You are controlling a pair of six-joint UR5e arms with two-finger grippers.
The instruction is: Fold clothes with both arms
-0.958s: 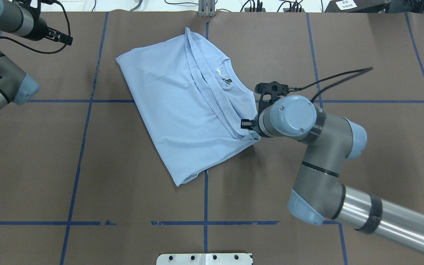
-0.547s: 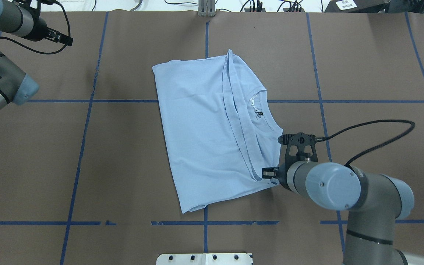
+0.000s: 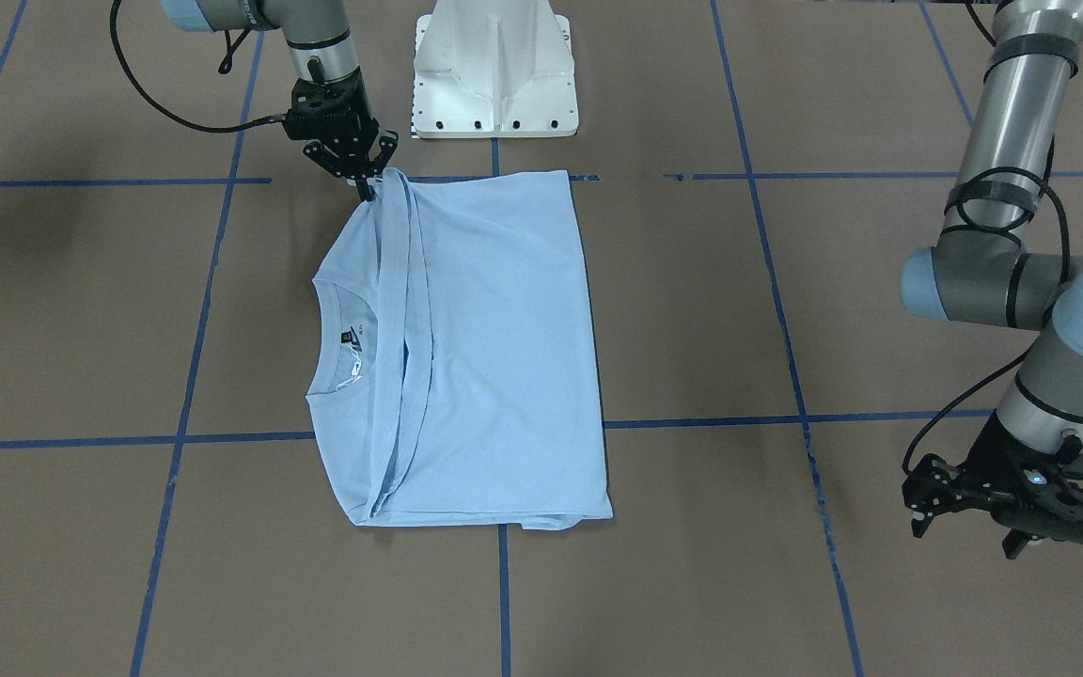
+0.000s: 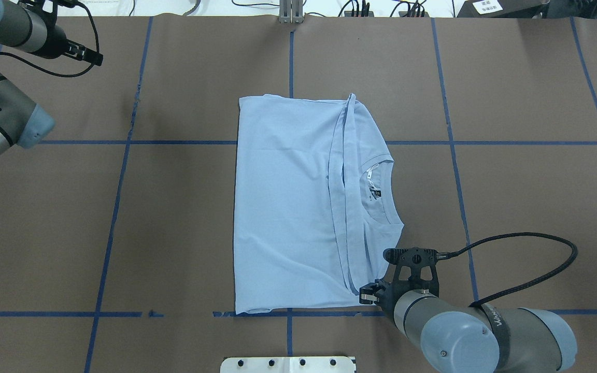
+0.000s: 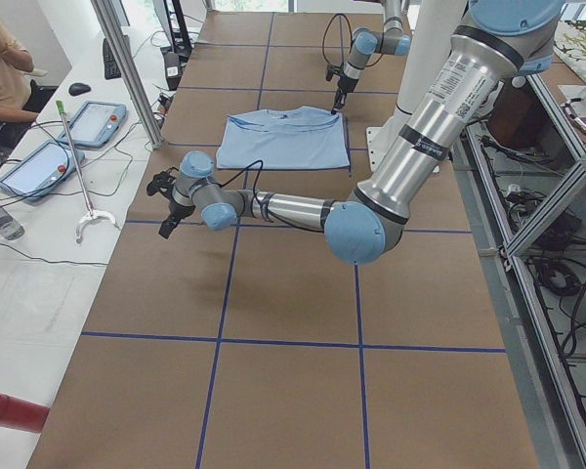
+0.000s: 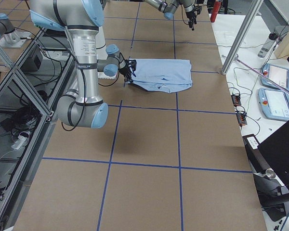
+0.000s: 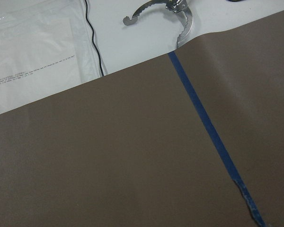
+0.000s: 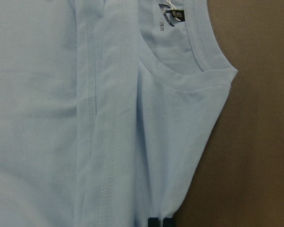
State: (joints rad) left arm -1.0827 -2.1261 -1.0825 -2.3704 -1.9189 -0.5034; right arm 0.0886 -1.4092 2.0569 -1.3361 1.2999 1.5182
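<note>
The light blue T-shirt (image 4: pixel 288 207) lies folded lengthwise on the brown table, its edges square to the tape lines. Its collar and dark neck label (image 4: pixel 376 194) face the robot's right. My right gripper (image 4: pixel 365 296) is shut on the shirt's near right corner, low at the table. The front view shows the right gripper (image 3: pixel 370 188) pinching that corner of the shirt (image 3: pixel 494 348). In the right wrist view its fingertips (image 8: pixel 154 222) meet on the cloth's edge (image 8: pixel 85 118). My left gripper (image 4: pixel 96 58) hovers far left, open and holding nothing, also seen in the front view (image 3: pixel 965 538).
The white pedestal base (image 3: pixel 494 66) stands just behind the shirt's near edge. Blue tape lines (image 4: pixel 117 207) cross the table. Past the far edge lie cables, a metal grabber tool (image 7: pixel 165 12) and tablets (image 5: pixel 88 122), with a seated person (image 5: pixel 0 59) there.
My right gripper has dragged the shirt toward the robot and to the right, turning it from slanted to square with the tape lines. The left arm has not moved.
</note>
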